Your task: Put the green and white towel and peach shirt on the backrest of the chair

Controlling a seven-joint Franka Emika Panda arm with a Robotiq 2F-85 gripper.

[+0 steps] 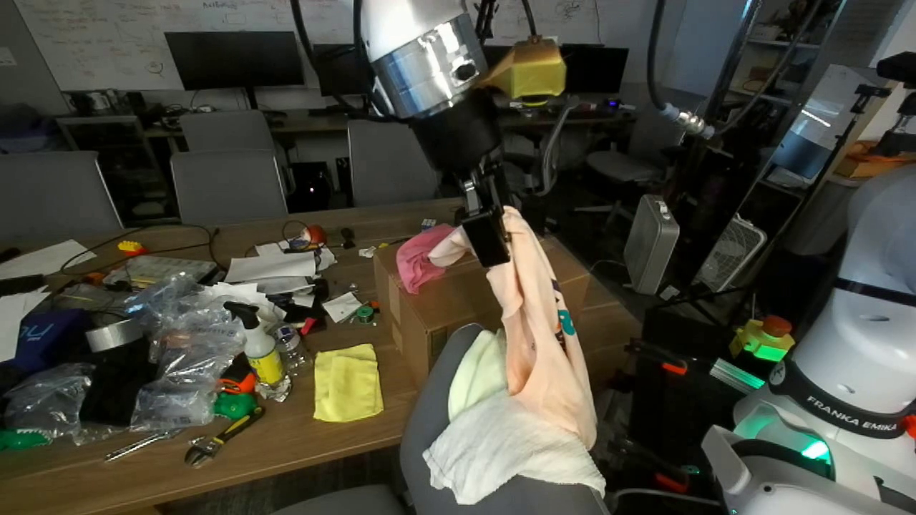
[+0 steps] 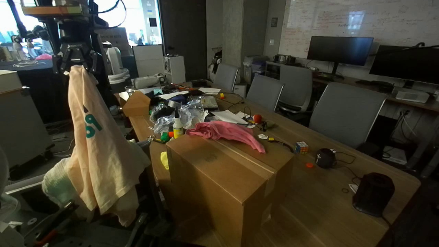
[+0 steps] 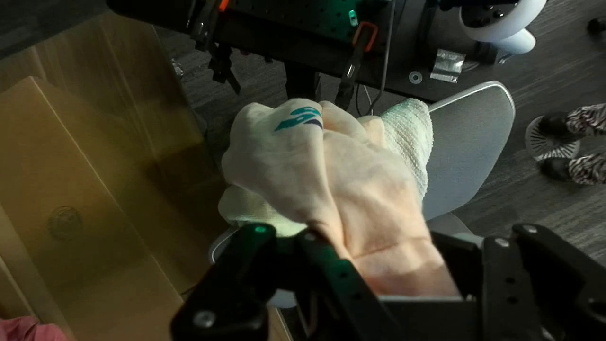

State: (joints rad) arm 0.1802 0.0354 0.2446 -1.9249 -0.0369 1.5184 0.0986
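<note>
The black 2-finger Robotiq gripper (image 2: 78,69) was closed on the bunched top of the floppy, pale peach-orange shirt (image 1: 540,350) with a teal patch; how much of a gap the folds left between its 2 fingers I could not tell. From there the shirt hung down just off a long edge of the brown wooden tabletop (image 1: 297,438), its lower part covering some of the large, soft, pale green and white towel (image 1: 494,447). The towel lay over the broad, rounded, grey fabric backrest (image 1: 415,436) of the office chair (image 1: 436,379), which stood just beside that same long edge. Whether the shirt also touched the backrest was hidden by the folds.

On the tabletop near that edge stood a big brown cardboard box (image 2: 209,188), with a crumpled bright pink cloth (image 2: 223,132) across its top. Further along the edge a small, square, bright yellow cloth (image 1: 348,384) lay flat, and past it were a white plastic spray bottle (image 1: 262,354) with a yellow label and a metal wrench (image 1: 225,435) with a black and yellow handle. Along the opposite long edge stood 3 grey chairs (image 2: 348,115); in an exterior view a dark upright cylinder (image 2: 374,193) sat near the corner at the end of that edge.
</note>
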